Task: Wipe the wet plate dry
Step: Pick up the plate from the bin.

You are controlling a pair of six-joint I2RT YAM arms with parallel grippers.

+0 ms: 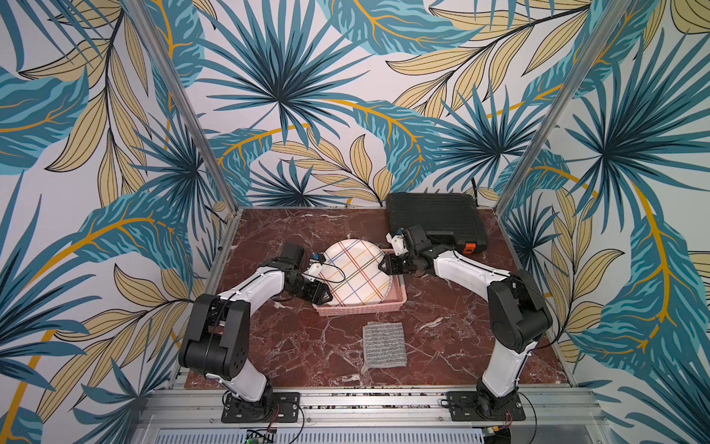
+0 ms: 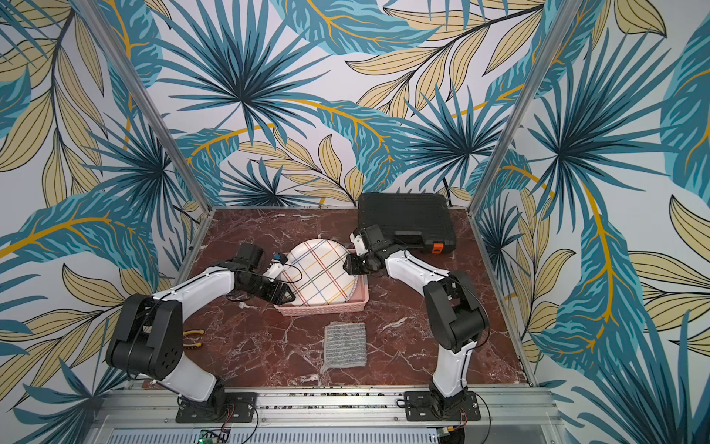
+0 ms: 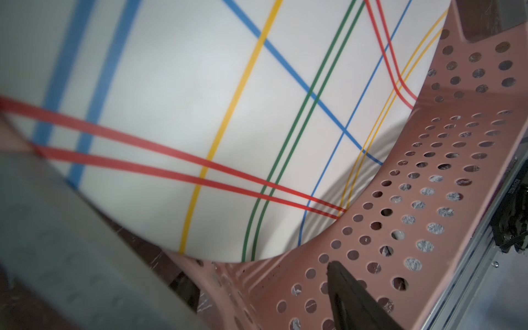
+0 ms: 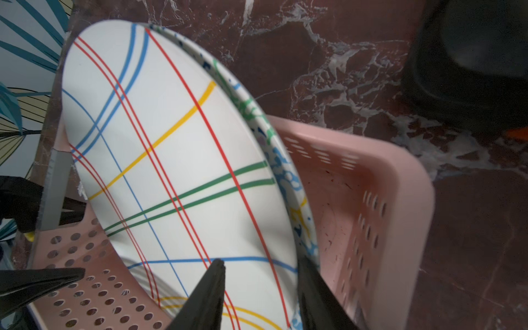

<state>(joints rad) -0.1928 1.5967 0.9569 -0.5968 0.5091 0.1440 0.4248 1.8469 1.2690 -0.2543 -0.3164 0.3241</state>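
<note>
Red marble tabletop [image 1: 442, 338], leafy wallpaper all round, and we reckon we're barely into this one. Our round white plate with coloured plaid lines [image 1: 355, 271] stands on edge in the pink perforated plastic basket [image 1: 369, 307], in front of a speckled plate [image 4: 285, 171]. Left gripper [image 1: 325, 293] gapes wide at its 8 o'clock. Right gripper [image 4: 263, 270] straddles the rim at 3 o'clock, jaws narrowed; we can't tell if it's pinching. The grey striped cloth [image 1: 384, 344] lies flat at the basket's 6 o'clock, so all the wiping is left.
</note>
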